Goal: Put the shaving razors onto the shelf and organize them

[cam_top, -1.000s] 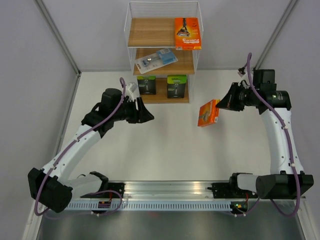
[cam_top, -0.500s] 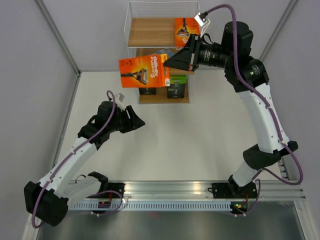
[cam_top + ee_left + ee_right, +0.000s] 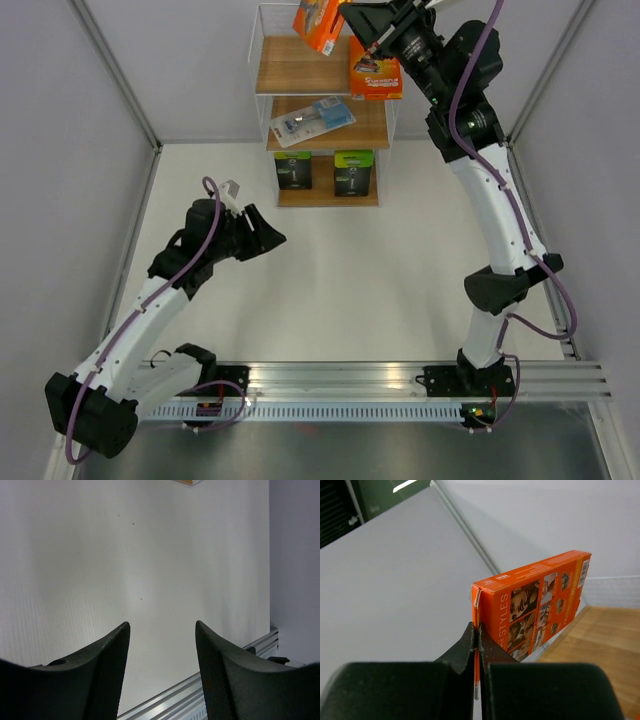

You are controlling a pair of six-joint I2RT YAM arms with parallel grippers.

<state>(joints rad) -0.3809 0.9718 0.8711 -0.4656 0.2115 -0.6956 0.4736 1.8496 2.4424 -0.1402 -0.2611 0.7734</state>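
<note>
The shelf (image 3: 300, 68) stands at the back centre. My right gripper (image 3: 348, 14) is shut on an orange razor pack (image 3: 319, 22) and holds it high above the shelf's top board; in the right wrist view the pack (image 3: 540, 600) is pinched by its thin edge flap over the top board (image 3: 590, 645). A second orange pack (image 3: 376, 66) lies on the top board's right side. A clear-and-blue blister pack (image 3: 312, 121) lies on the middle board. Two black-and-green packs (image 3: 293, 170) (image 3: 353, 172) stand on the bottom board. My left gripper (image 3: 272, 232) is open and empty over the table (image 3: 150, 570).
Grey walls enclose the white table (image 3: 400, 260) on the left, right and back. A metal rail (image 3: 340, 385) runs along the near edge, also showing in the left wrist view (image 3: 200, 700). The raised right arm (image 3: 490, 190) spans the table's right side.
My right gripper has lifted the orange pack from the table's right side up and over to above the shelf's top board. My left arm has drawn back slightly toward the left.
</note>
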